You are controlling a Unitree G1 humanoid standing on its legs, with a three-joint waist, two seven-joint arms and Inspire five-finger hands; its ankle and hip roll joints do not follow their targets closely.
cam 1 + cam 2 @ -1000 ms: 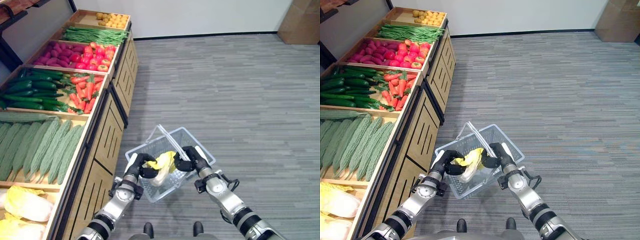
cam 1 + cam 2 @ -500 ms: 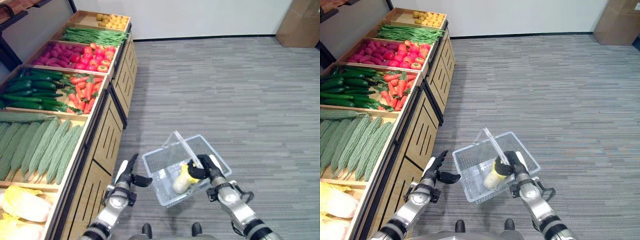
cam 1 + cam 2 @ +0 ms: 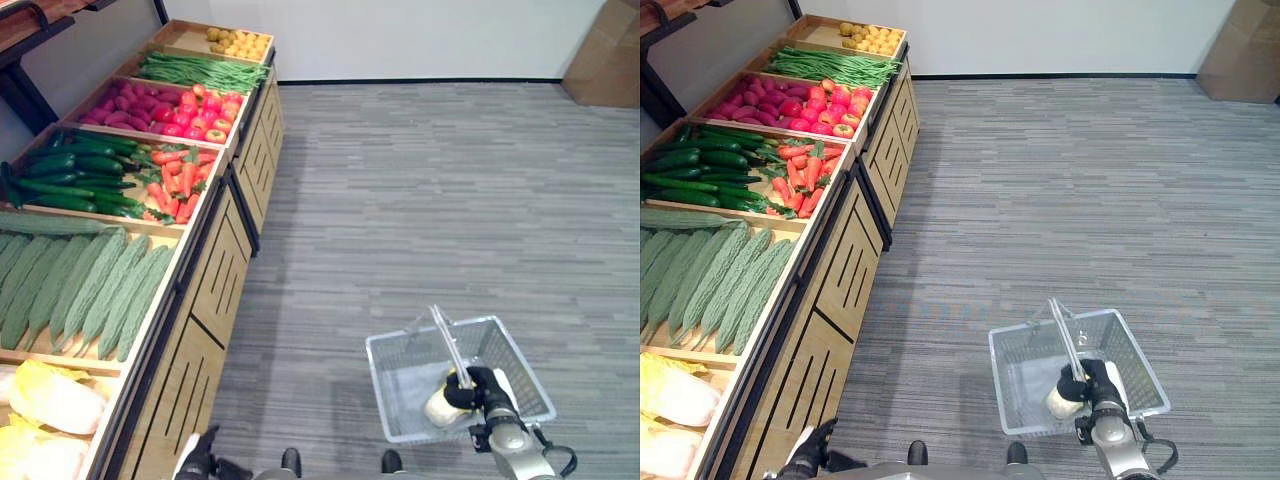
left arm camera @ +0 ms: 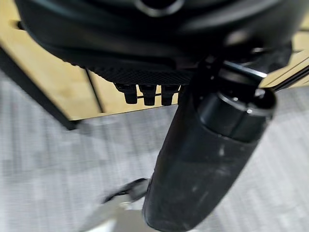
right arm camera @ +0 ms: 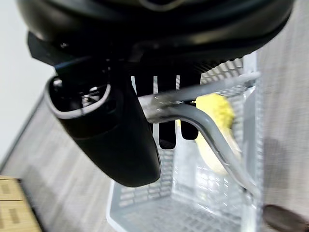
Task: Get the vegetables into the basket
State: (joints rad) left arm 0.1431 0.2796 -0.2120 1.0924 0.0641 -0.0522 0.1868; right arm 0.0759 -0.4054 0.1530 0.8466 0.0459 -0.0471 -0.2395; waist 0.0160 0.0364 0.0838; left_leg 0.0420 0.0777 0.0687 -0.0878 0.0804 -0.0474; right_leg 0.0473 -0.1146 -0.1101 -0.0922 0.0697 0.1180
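Observation:
A grey plastic basket (image 3: 395, 338) hangs over the carpet at the lower right, and my right hand (image 3: 485, 385) is shut on its grey handle (image 3: 445, 340). The right wrist view shows the fingers (image 5: 166, 130) curled round that handle (image 5: 203, 123). Inside the basket lies a pale yellow Chinese cabbage (image 3: 438, 408), also seen as a yellow cabbage (image 5: 215, 130) past the fingers. My left hand (image 3: 200, 463) hangs low beside the wooden stand, open and holding nothing; its thumb (image 4: 207, 159) and fingers (image 4: 147, 94) face the stand's front.
A long wooden stand (image 3: 215, 290) runs along the left with crates of cabbages (image 3: 50, 400), bitter gourds (image 3: 80, 290), cucumbers (image 3: 60, 175), carrots (image 3: 180, 180), red produce (image 3: 165, 105), green beans (image 3: 195, 70) and potatoes (image 3: 235, 42). A cardboard box (image 3: 605, 55) stands far right.
My left hand let go of the cabbage in the basket and dropped low beside the stand. The right hand carried the basket away to the right. The camera has shifted a little.

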